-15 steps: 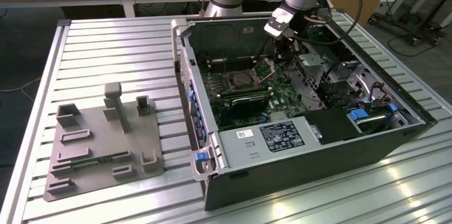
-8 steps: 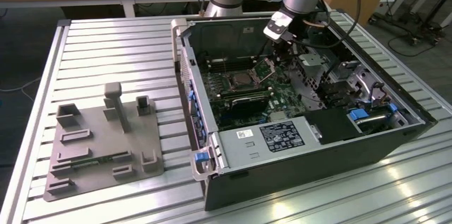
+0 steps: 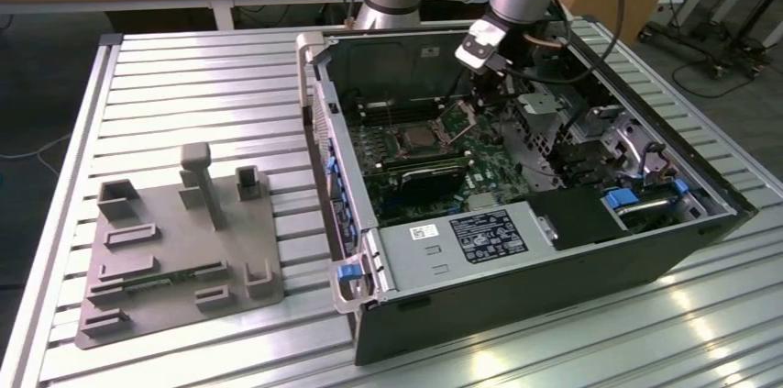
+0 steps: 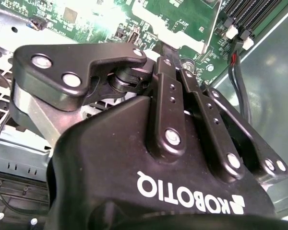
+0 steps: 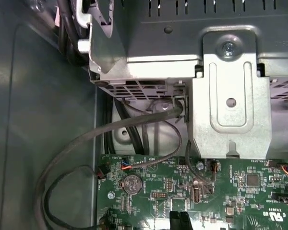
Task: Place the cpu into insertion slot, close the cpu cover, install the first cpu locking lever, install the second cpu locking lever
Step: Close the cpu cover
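Note:
An open computer case (image 3: 685, 223) lies on its side on the slatted table. On its green board sits the insertion slot (image 3: 408, 142), a dark square ringed in silver; I cannot tell the cpu apart from its dark grey middle. The cpu cover (image 3: 461, 120) stands tilted up at the slot's edge on the exterior view's right. In the second wrist view it is a silver frame (image 4: 209, 33) just beyond my fingers. My gripper (image 3: 482, 102) reaches down into the case right beside the raised cover. Its black fingertips (image 5: 175, 221) are pressed together over the board. I cannot see anything between them.
A silver drive cage (image 5: 230, 96) and loose grey cables (image 5: 134, 125) stand close by my gripper. Memory slots (image 4: 249, 14) run past the cover. A white-labelled silver-grey box (image 3: 490, 237) fills the case's near end. A grey fixture plate (image 3: 183, 250) lies on the table (image 3: 183, 85).

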`<state>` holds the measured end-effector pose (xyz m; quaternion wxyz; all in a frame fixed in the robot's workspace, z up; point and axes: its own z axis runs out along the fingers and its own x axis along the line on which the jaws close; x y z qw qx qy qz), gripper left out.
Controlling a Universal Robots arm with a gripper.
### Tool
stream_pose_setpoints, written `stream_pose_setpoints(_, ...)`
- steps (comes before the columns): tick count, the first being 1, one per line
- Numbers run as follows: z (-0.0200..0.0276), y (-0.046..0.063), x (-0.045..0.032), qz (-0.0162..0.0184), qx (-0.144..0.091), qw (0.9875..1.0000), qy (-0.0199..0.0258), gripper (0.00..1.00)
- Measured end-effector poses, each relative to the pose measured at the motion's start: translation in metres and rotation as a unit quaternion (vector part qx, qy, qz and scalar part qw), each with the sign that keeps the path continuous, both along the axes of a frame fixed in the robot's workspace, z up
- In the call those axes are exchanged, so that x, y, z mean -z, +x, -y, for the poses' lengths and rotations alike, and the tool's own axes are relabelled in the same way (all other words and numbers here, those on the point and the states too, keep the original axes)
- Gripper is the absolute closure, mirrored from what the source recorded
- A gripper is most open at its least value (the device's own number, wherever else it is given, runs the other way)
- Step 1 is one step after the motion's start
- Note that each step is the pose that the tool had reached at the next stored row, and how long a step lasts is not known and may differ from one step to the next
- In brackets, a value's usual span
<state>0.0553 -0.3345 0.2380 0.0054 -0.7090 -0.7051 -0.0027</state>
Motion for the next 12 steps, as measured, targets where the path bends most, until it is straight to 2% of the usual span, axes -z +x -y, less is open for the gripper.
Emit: stream_pose_setpoints(12,0.0000,-0.0085,-0.0005,-0.0029,0.000,1.0000,0.0001,0.90)
